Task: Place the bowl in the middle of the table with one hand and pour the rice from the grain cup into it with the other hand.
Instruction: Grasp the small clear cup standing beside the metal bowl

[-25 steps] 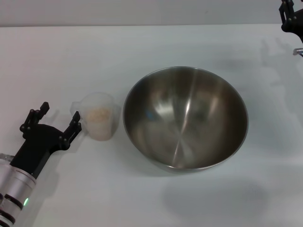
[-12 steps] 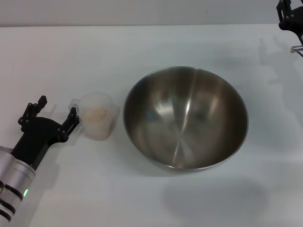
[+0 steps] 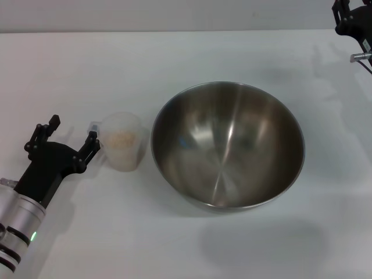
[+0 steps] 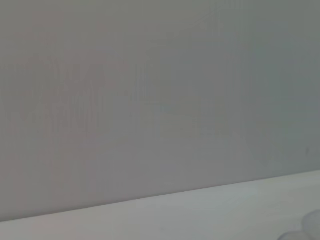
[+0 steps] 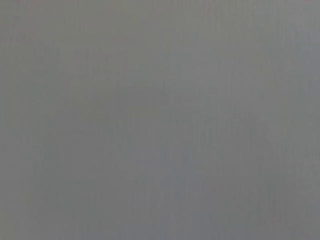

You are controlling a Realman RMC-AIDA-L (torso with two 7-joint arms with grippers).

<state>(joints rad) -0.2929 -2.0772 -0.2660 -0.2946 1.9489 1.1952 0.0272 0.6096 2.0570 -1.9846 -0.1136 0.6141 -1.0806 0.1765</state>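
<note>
One cup [image 3: 122, 149] of rice [image 3: 120, 138] upright on worktop [image 3: 70, 75], just beside bowl [image 3: 227, 145] at its 9 o'clock. Left tool [image 3: 72, 139] empty, spread wide, just beside cup's 9 o'clock; nearer by far. Right tool [image 3: 350, 17] parked at 1 o'clock, opening unreadable.

- The table [image 3: 192, 52] is a plain white flat top.
- The bowl [image 3: 227, 145], big and of shiny steel, stands near the middle of it.
- The grain cup [image 3: 122, 149] stands upright just beside the bowl, on its left side, not touching it.
- Inside the cup lies the rice [image 3: 121, 138].
</note>
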